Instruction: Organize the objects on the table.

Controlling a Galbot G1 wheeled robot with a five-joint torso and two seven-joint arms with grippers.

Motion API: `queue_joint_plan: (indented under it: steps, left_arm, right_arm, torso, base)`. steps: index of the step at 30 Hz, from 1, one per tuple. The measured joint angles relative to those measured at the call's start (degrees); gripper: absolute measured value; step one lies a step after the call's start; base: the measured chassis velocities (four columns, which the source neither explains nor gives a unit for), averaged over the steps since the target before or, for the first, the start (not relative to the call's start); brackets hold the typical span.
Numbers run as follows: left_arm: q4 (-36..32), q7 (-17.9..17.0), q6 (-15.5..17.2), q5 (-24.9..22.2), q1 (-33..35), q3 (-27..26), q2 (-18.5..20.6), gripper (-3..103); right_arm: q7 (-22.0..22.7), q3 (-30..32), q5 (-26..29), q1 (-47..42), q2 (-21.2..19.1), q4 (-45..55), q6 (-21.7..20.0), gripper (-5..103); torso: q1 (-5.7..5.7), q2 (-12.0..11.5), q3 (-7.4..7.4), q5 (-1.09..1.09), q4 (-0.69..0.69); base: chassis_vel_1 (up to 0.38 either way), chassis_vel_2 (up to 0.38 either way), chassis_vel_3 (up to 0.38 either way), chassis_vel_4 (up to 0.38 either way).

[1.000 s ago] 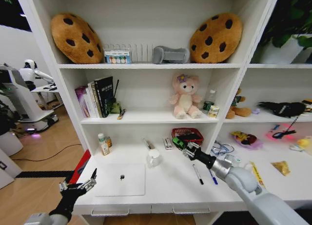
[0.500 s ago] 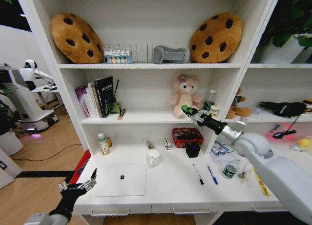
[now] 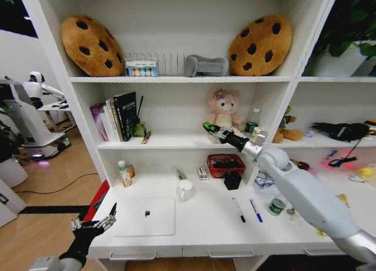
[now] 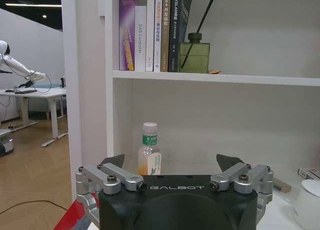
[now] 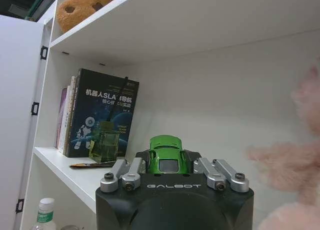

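From the head view we see our right hand (image 3: 210, 130) raised to the middle shelf (image 3: 176, 143), just in front of the pink plush bear (image 3: 223, 109), clenched on the green toy car (image 3: 207, 127). Below, on the white desk (image 3: 205, 224), the thin laptop (image 3: 145, 216) lies closed near the front edge on the left side. The black pen (image 3: 238, 210) and the blue pen (image 3: 255, 210) lie side by side to the right of it, apart from each other. A white mug (image 3: 185, 190) stands behind the laptop, and a red basket (image 3: 225, 164) sits at the back of the desk. Our left hand (image 3: 93, 227) hangs low off the desk's front left corner, its fingers spread and holding nothing.

In the left wrist view, our left hand (image 4: 179, 170) shows its two fingertips wide apart with nothing between them. Beyond it stands a small bottle (image 4: 149, 155) on the desk, and above that a row of books (image 4: 154, 30) beside a green diffuser bottle (image 4: 194, 55) on the shelf.

In the right wrist view, our right hand (image 5: 174, 169) grips the green toy car (image 5: 167, 153) between its fingers, nose pointing away from the camera. Behind it stand the books (image 5: 100, 120) and the diffuser bottle (image 5: 104, 144) on the shelf, and the pink bear's fur (image 5: 295, 180) shows at the edge.
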Motion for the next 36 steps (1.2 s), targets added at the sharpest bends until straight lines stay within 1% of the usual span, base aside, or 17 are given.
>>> queue_joint_plan:
  steps: [2, 3, 6, 9, 11, 19, 21, 23, 27, 30, 36]
  left_arm:
    - [0.0, -0.01, 0.0, 0.0, 0.0, 0.0, 0.0, 100]
    - [0.0, -0.01, 0.0, 0.0, 0.0, 0.0, 0.0, 100]
    - [0.0, -0.01, 0.0, 0.0, 0.0, 0.0, 0.0, 100]
    - [0.0, -0.01, 0.0, 0.0, 0.0, 0.0, 0.0, 100]
    - [0.0, -0.01, 0.0, 0.0, 0.0, 0.0, 0.0, 100]
    - [0.0, -0.01, 0.0, 0.0, 0.0, 0.0, 0.0, 100]
    - [0.0, 0.0, 0.0, 0.0, 0.0, 0.0, 0.0, 100]
    - [0.0, -0.01, 0.0, 0.0, 0.0, 0.0, 0.0, 100]
    - [0.0, -0.01, 0.0, 0.0, 0.0, 0.0, 0.0, 100]
    - [0.0, -0.01, 0.0, 0.0, 0.0, 0.0, -0.01, 100]
    - [0.0, -0.01, 0.0, 0.0, 0.0, 0.0, 0.0, 100]
  right_arm:
    - [-0.3, -2.48, -0.02, 3.33, 1.41, -2.39, -0.09, 36]
    - [-0.3, -2.48, -0.02, 3.33, 1.41, -2.39, -0.09, 36]
    - [-1.12, -6.3, 0.03, 7.92, 3.29, -6.18, -0.28, 36]
    - [-1.37, -7.5, 0.04, 9.17, 3.83, -7.42, -0.33, 36]
    - [-1.77, -9.61, 0.11, 10.85, 4.78, -9.39, -0.38, 36]
    - [-1.83, -12.06, 0.31, 12.91, 7.43, -12.87, -1.96, 36]
    - [-1.83, -13.04, 0.44, 13.78, 7.9, -14.05, -2.21, 36]
    - [-2.14, -15.44, 0.59, 15.59, 8.48, -16.62, -2.42, 36]
    - [-3.85, -17.47, -0.56, 17.03, 9.18, -19.6, -2.02, 36]
    - [-4.34, -18.53, -0.87, 17.55, 9.77, -20.65, -1.33, 36]
    - [-3.83, -20.1, -1.7, 18.17, 11.63, -22.32, -0.63, 36]
  torso:
    - [0.0, 0.0, 0.0, -0.01, 0.01]
    - [0.0, 0.0, 0.0, -0.01, 0.01]
    - [0.0, 0.0, -0.01, -0.01, 0.01]
    - [0.0, 0.0, 0.0, -0.01, 0.0]
    - [-0.01, 0.0, -0.01, 0.0, -0.01]
    - [-0.01, 0.0, -0.01, 0.0, 0.0]
    - [-0.01, 0.0, -0.01, 0.01, 0.01]
    - [-0.02, 0.0, -0.01, 0.0, 0.0]
    - [-0.01, 0.0, -0.01, 0.0, -0.01]
    - [-0.01, 0.0, -0.01, 0.0, 0.0]
    - [-0.01, 0.0, -0.01, 0.0, 0.01]
  base:
    - [0.0, 0.0, 0.0, 0.0]
    - [0.0, 0.0, 0.0, 0.0]
    - [0.0, 0.0, 0.0, 0.0]
    - [0.0, 0.0, 0.0, 0.0]
    - [0.0, 0.0, 0.0, 0.0]
    - [0.0, 0.0, 0.0, 0.0]
    - [0.0, 0.0, 0.0, 0.0]
    - [0.0, 0.0, 0.0, 0.0]
    - [0.0, 0.0, 0.0, 0.0]
    - [0.0, 0.0, 0.0, 0.0]
    - [0.0, 0.0, 0.0, 0.0]
